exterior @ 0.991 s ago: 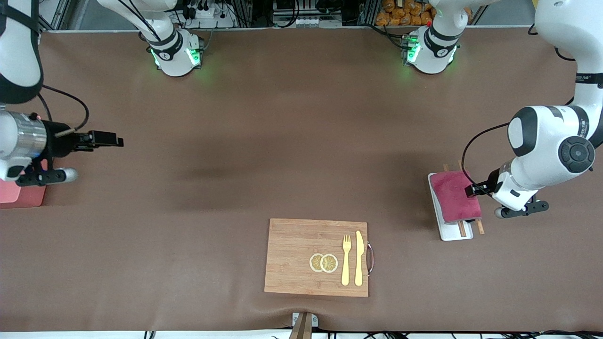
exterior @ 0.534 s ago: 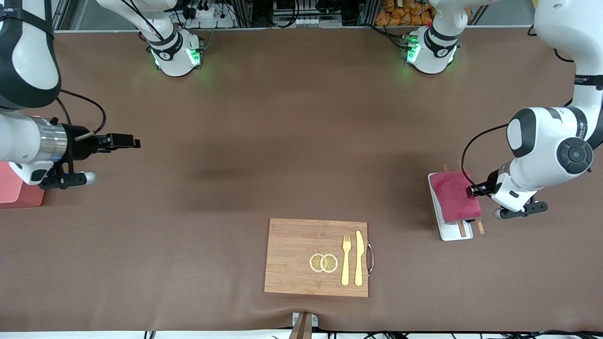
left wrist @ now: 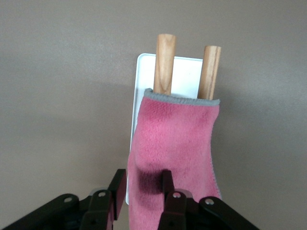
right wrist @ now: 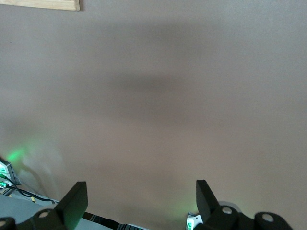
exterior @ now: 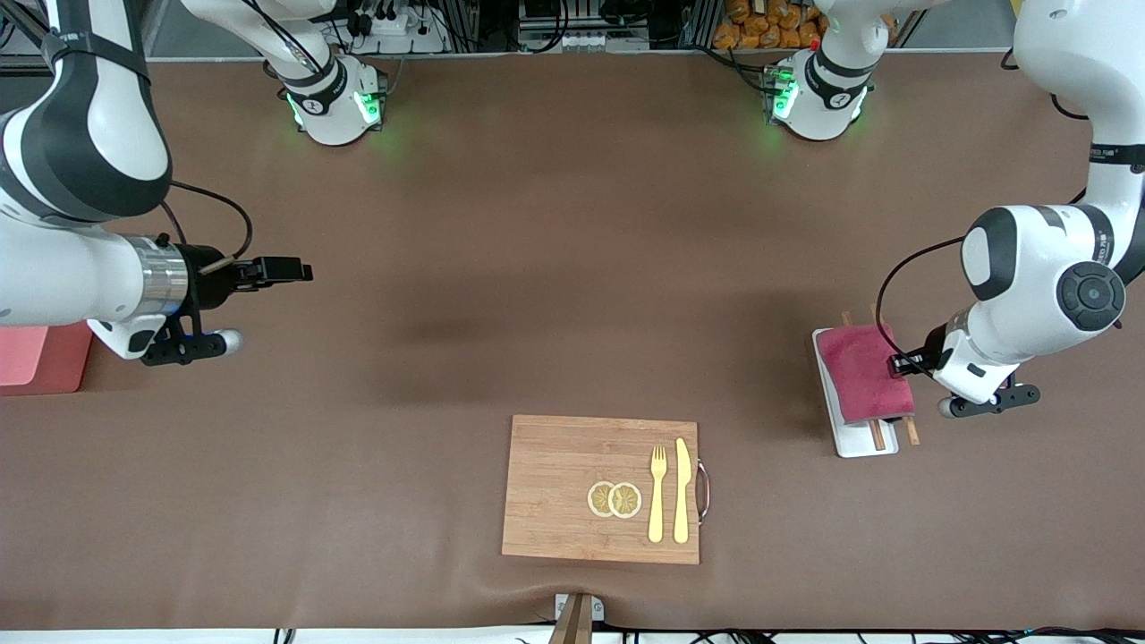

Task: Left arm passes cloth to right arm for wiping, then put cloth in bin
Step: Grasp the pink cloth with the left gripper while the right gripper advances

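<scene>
Cloth-wise, the small fuzzy dark pink-magenta cloth (exterior: 864, 373) is seen draped over two round wooden sticks (left wrist: 164, 63) that lie across a white rectangular tray (exterior: 850, 436), toward the left arm's end of the brown surface (exterior: 555, 295). So it's on the sticks, not flat on the tray. The left gripper (left wrist: 141, 184) is parked right at the cloth's edge, and in the left wrist view its black fingers (left wrist: 167, 184) are seen set narrowly apart above the fabric; nothing is pinched, and no contact is made yet.

The right gripper (exterior: 291, 269) is held up over bare surface toward the right arm's end, with its fingers (right wrist: 73, 200) spread wide and nothing held.

The rectangular salmon-pink plastic bin (exterior: 40, 358) is only partly seen at the edge of the front view, tucked under the right arm, well apart from the cloth.

Nearer the front camera, a rectangular wooden cutting board with a metal handle (exterior: 601, 489) is laid out with two round lemon slices (exterior: 614, 500), a yellow fork (exterior: 657, 494) and a yellow knife (exterior: 682, 490) on it, side by side.

As for labels: some dark lettering is printed on a band of the left arm, but it's too small to be read.
</scene>
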